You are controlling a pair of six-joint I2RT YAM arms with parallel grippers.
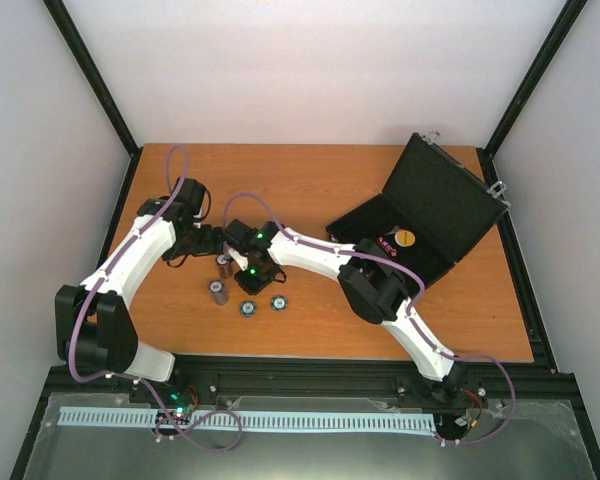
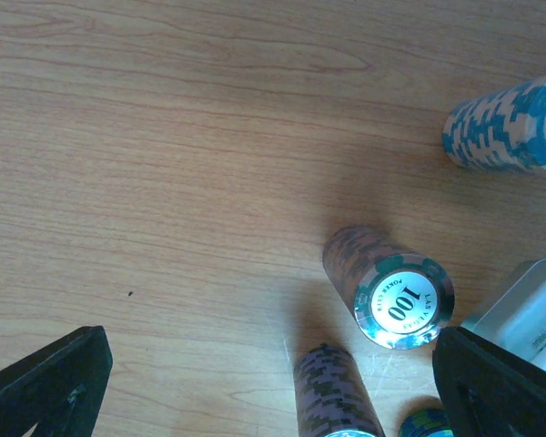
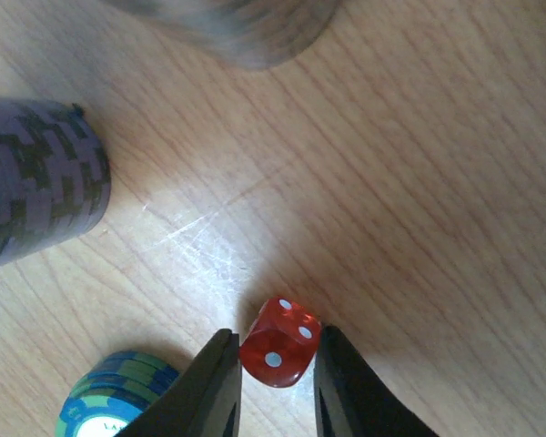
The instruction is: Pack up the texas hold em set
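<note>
The right gripper [image 3: 275,360] holds its two black fingers narrow. The small shiny red die with white dots [image 3: 279,339] sits pinched between their very tips, low over the brown wooden table [image 1: 310,185]. The left gripper [image 2: 271,346] is spread as wide as it goes and has nothing in it. It hangs just to the left of the right one, over the same little crowd of chips. The flat black case with silver corners [image 1: 455,190] lies open at the far right of the table, well apart from the die. A round pale yellow disc [image 1: 406,238] is already inside it. I think the die could pop out, because only the fingertips hold it and its sides are hard and smooth. Then it would roll away across the table. A tall dark stack of poker chips [image 3: 36,182] and a low blue and green pile of chips [image 3: 118,396] are close beside the die. If the fingers swing sideways on the way up, they could knock the stack over, and chips would scatter. The two grippers are also near each other, so they might bump.
</note>
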